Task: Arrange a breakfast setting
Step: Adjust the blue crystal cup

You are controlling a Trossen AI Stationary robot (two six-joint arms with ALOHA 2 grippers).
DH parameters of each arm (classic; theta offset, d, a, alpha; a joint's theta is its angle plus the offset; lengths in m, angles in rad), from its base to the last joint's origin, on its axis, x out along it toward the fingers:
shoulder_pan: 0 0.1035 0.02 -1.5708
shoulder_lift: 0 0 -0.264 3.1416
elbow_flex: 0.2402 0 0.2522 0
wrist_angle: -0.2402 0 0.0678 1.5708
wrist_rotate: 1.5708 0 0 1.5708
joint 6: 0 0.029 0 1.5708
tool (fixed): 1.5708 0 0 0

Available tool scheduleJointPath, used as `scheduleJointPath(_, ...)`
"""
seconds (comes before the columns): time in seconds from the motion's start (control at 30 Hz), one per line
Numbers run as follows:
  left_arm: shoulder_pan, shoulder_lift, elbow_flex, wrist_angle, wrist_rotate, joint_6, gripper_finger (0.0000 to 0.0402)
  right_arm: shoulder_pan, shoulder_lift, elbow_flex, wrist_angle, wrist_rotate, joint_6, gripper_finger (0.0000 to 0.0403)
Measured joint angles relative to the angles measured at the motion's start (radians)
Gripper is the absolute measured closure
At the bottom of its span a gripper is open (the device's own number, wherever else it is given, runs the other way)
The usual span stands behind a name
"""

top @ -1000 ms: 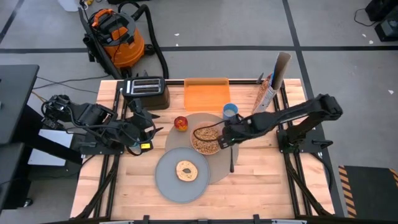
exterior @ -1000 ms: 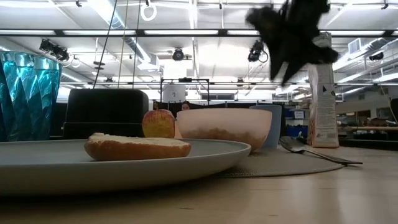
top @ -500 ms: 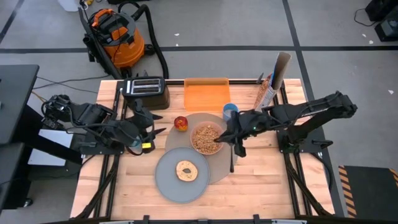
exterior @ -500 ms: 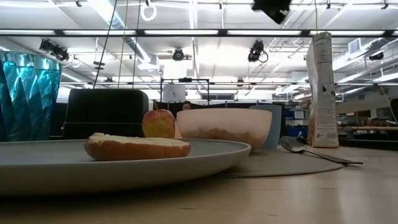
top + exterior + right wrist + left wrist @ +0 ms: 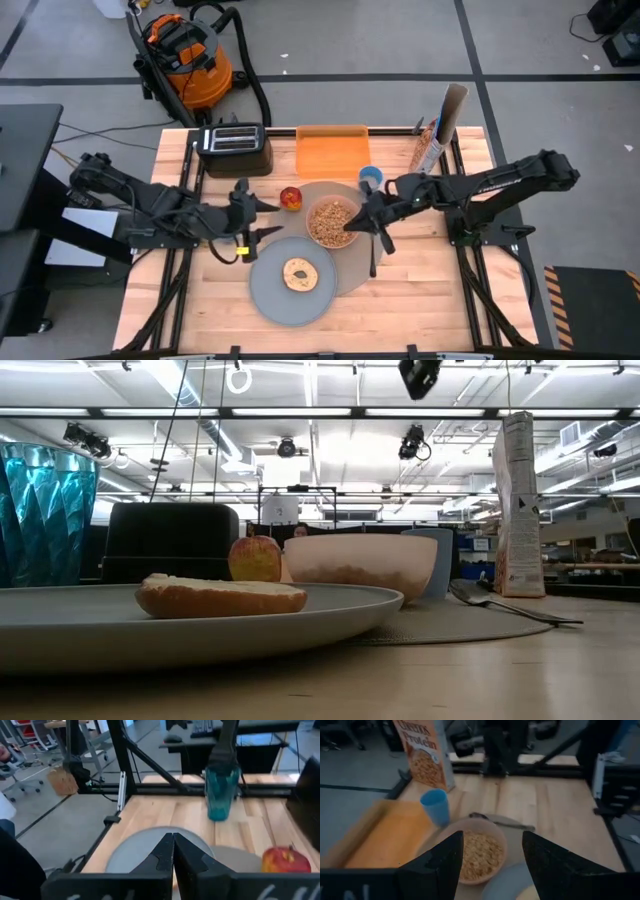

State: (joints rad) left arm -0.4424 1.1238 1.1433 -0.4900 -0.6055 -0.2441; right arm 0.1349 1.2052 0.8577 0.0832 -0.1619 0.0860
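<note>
While lifted, right pincer (image 5: 366, 222) closed, empty, just beside pink bowl (image 5: 333, 222)

The cereal box (image 5: 424, 751), in the upper left of the left wrist view, carries a large word cut off by the frame's top, ending in "eerios", with "Protein" printed beneath it. Nothing else reads clearly.

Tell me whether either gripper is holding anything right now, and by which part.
Nothing is held. The right gripper is shut on nothing, raised over the bowl's edge. The left gripper is open and empty, beside the apple.
</note>
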Motion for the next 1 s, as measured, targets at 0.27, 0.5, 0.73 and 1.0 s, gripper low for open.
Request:
scheduleJointPath(0.27,-0.012,-0.178,-0.165,0.038,0.178,-0.016,0.0191,0.0,-0.061,-0.097,-0.016,0.011,0.026,0.0388)
scheduleJointPath(0.5,-0.028,-0.297,-0.366,0.23,0.184,0.046,0.0191,-0.001,-0.066,-0.125,-0.109,0.118,0.025,0.0394)
scheduleJointPath(0.73,-0.029,-0.348,-0.461,0.297,0.293,-0.012,0.0191,0.0,-0.076,-0.123,-0.073,0.091,0.026,0.0389)
scheduleJointPath(1.0,-0.03,-0.368,-0.463,0.057,0.495,-0.297,0.0191,-0.002,-0.071,-0.124,-0.097,0.091,0.05,0.0391)
